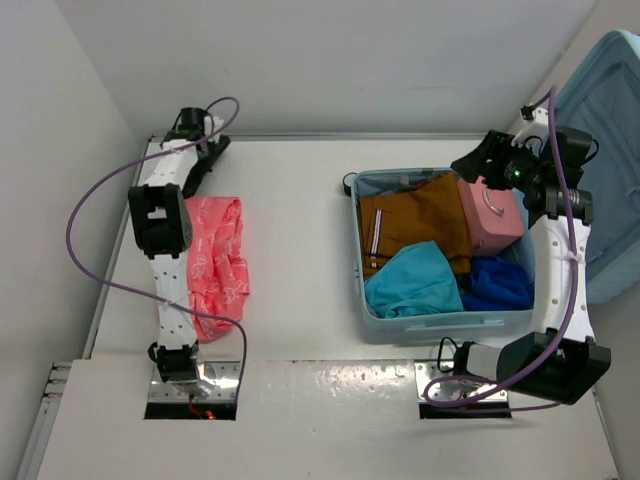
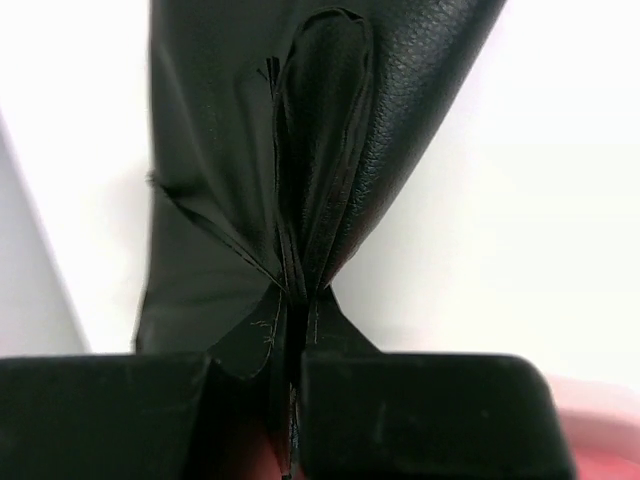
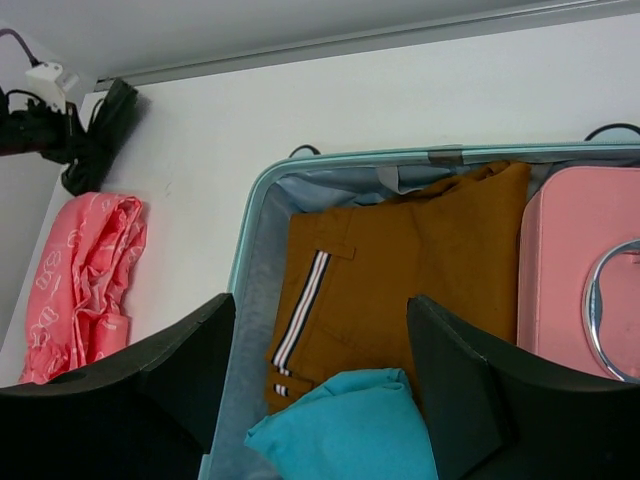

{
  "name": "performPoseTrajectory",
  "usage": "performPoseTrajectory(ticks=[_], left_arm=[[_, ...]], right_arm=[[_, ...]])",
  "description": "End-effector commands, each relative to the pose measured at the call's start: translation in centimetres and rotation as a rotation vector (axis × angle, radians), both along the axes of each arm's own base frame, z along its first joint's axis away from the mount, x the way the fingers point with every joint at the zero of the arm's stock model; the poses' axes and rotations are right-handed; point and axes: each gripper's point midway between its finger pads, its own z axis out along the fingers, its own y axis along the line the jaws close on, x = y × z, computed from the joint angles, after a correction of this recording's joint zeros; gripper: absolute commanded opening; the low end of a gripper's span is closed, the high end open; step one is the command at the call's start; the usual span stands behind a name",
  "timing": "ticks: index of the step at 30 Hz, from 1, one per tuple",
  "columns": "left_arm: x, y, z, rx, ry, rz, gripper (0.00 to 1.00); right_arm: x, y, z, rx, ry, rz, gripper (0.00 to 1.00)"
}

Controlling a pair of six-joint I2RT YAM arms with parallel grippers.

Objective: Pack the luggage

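Writing: white marks on the pink cloth (image 1: pixel 218 262), too small to read.
Grip on the left: the left claw (image 2: pixel 295 372) is shut tight on a black leathery thing (image 2: pixel 330 150), which is squeezed into folds between the pads.
Grip on the right: the right claw (image 3: pixel 320 370) is open, with nothing between its fingers.
Task thing: the luggage (image 3: pixel 250 225) is pale blue and lies open on the table, right under the right claw and well apart from the left claw.
Inside it: brown trousers (image 3: pixel 400 270) with a striped band lie straight below the right claw. A teal cloth (image 3: pixel 350 425) lies on their near side, a small pink case (image 3: pixel 565 270) to the right, and a dark blue cloth (image 1: pixel 500 285) in the near right corner.
Loose cloth: the pink cloth lies beside the left arm, nearer than the left claw.
Surface: white flat table (image 1: pixel 300 250).
Room: pale plain walls (image 1: pixel 300 60) close behind and to the left.
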Motion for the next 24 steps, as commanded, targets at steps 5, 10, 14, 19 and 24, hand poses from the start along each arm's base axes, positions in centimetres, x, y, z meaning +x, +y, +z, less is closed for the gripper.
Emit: performPoseTrajectory(ticks=[5,10,14,19,24], left_arm=[[0.3,-23.0,21.3,-0.19,-0.435,-0.401,0.0],[-5.7,-37.8,25.8,-0.219,-0.517,-0.642,0.0],[-11.9,-46.7,26.2,-0.241,-0.53,-0.865,0.0],[-16.9,-53.4,22.0,-0.124,-0.527,-1.04,0.0],[-17.1,-55.0,13.7,0.0,-0.415,-1.034,0.0]], right_arm=[[-0.3,-0.3,3.4,-0.051,-0.101,-0.022,0.69],[-0.7,-2.7,4.7,-0.025,-0.129,-0.167,0.69],[-1.4,-7.7,5.2,0.044,-0.148,-0.346,0.69],[-2.8,-9.9,5.1,0.108,-0.144,-0.375,0.69],[-4.0,-11.3,4.7,0.12,-0.133,-0.379,0.69]])
